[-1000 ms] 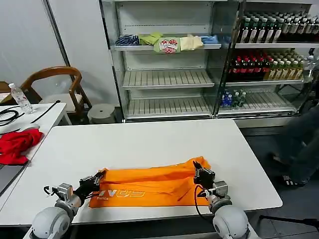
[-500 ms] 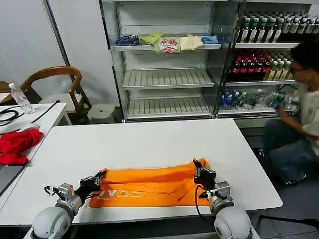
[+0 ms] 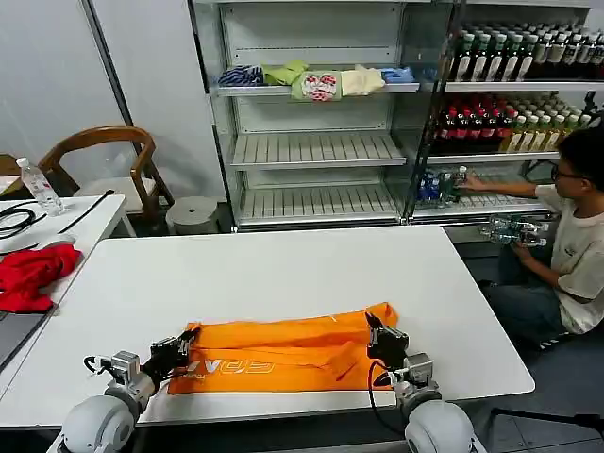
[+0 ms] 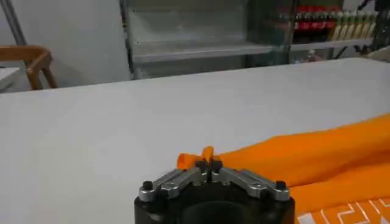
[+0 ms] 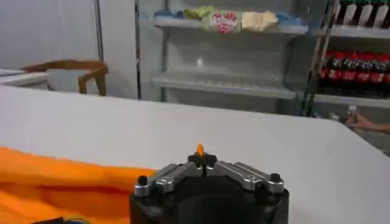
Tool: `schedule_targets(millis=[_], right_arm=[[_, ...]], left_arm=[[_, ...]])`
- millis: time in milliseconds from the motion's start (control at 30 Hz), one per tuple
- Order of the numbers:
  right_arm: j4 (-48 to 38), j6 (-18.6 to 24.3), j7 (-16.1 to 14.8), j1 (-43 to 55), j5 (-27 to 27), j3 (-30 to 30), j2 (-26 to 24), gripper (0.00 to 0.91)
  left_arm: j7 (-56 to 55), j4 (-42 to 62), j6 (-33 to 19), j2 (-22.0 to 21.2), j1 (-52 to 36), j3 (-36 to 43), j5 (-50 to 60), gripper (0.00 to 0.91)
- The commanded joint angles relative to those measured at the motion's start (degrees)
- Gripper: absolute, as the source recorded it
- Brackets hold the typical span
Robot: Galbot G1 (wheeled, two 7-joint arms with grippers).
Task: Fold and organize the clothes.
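Orange fabric stretches across the near edge of your white table [image 3: 283, 274]: the T-shirt [image 3: 293, 354], folded into a long band with its white lettering [image 3: 219, 366] showing near the left end, lies between your two grippers. Your left gripper [image 3: 181, 345] sits at the shirt's left end, its fingers closed tight on a small pinch of cloth; in the left wrist view the left gripper [image 4: 209, 164] has the two fingertips meeting on an orange tuft, with the T-shirt [image 4: 317, 152] trailing away across the table [image 4: 122, 122]. Your right gripper [image 3: 376, 332] holds the right end the same way, and in the right wrist view the right gripper [image 5: 201, 159] shows its fingertips pressed together with a sliver of orange poking out above them, the T-shirt [image 5: 55, 182] lying off to one side.

Compared with a second ago, both grippers have drawn slightly back toward you, and the shirt has come with them, though its near hem has stayed where it was, and the band looks a little flatter and straighter. The raised corner at the right end has settled lower. Both pinches are unchanged.

The red garment [image 3: 28, 274] on the side table [image 3: 94, 217] to your left has not moved, and the small folded clothes [image 3: 311, 80] sit as before on the shelf [image 3: 316, 149] behind.
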Motion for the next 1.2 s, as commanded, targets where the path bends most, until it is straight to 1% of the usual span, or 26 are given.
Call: schedule_targets(millis=[33,167,333,500,700,800,900,1200], right_arm=[[-1.0,-1.7,0.9,-1.5,-0.9,-0.4,-0.1,0.907],[1.5,-1.8,0.9,-2.6,-0.6,0.6,-0.3,0.907],[5.8,-1.8,0.9,-5.4,-0.6,2.6,-0.3,0.907],[9.1,-1.0,1.1,-9.6,-1.8,5.4,0.3,0.907],[11.0,-0.5,1.4,-12.1,-2.2,8.5,0.6,0.907],[12.0,-0.1,1.5,-13.3,-2.8,10.0,0.9,0.907],[11.9,0.1,2.1,-14.0,-3.0,10.5,1.5,0.907],[11.4,1.7,2.3,-16.3,-5.4,9.1,2.2,0.907]], left_arm=[[-0.6,-2.8,1.1,0.2,1.2,-1.0,1.0,0.907],[-1.5,-5.9,1.1,0.8,2.2,-2.7,0.0,0.907],[-6.4,-9.3,2.3,1.5,3.0,-3.6,-4.3,0.907],[-13.3,-11.1,3.1,0.5,5.5,-1.6,-4.4,0.907],[-21.7,-10.8,3.5,-1.1,4.8,1.2,-8.9,0.907],[-25.8,-10.3,3.7,-1.5,4.0,3.2,-9.2,0.907],[-27.4,-9.4,3.7,-1.9,3.7,4.6,-8.9,0.907],[-32.6,-7.2,2.5,-3.5,2.4,6.9,-8.9,0.907]])
